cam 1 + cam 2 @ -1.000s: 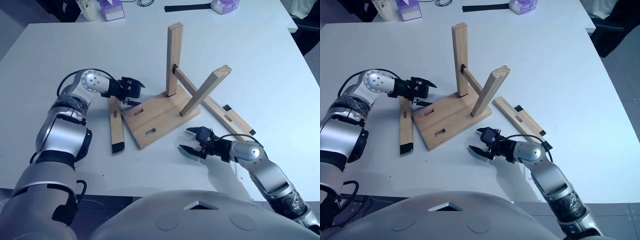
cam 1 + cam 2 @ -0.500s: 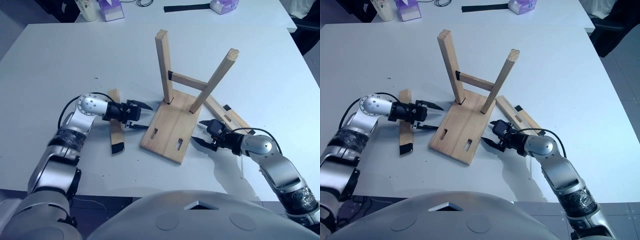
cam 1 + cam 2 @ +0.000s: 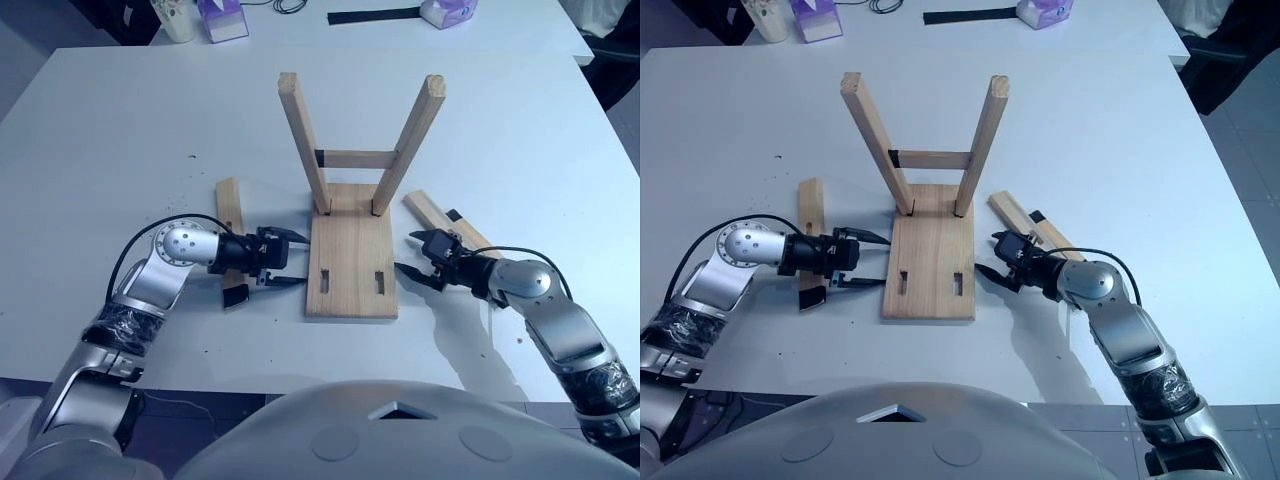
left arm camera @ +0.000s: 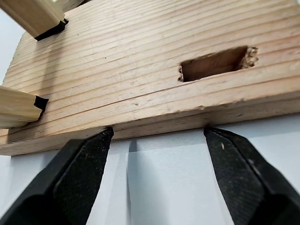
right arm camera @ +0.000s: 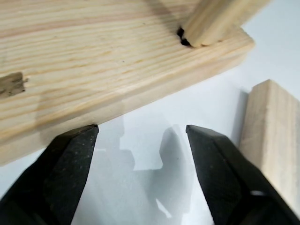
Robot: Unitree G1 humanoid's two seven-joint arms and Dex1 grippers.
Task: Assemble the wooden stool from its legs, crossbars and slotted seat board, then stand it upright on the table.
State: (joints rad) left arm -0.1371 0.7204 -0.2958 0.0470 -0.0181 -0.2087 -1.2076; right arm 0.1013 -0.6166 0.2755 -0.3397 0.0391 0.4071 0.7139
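The slotted seat board [image 3: 351, 250] is lying flat mid-bench [image 3: 120, 130], two upright legs [image 3: 305, 140] joined by a crossbar [image 3: 358, 159] rising from its far end, while the left end effector [image 3: 298, 259] and right end effector [image 3: 407, 253] are sitting released, fingers spread, at its left and right edges.

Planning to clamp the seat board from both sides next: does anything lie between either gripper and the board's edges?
Nothing visible. The open left gripper faces the left edge of the seat board, the open right gripper its right edge, with bare table in each gap. Both loose legs lie outside those gaps.
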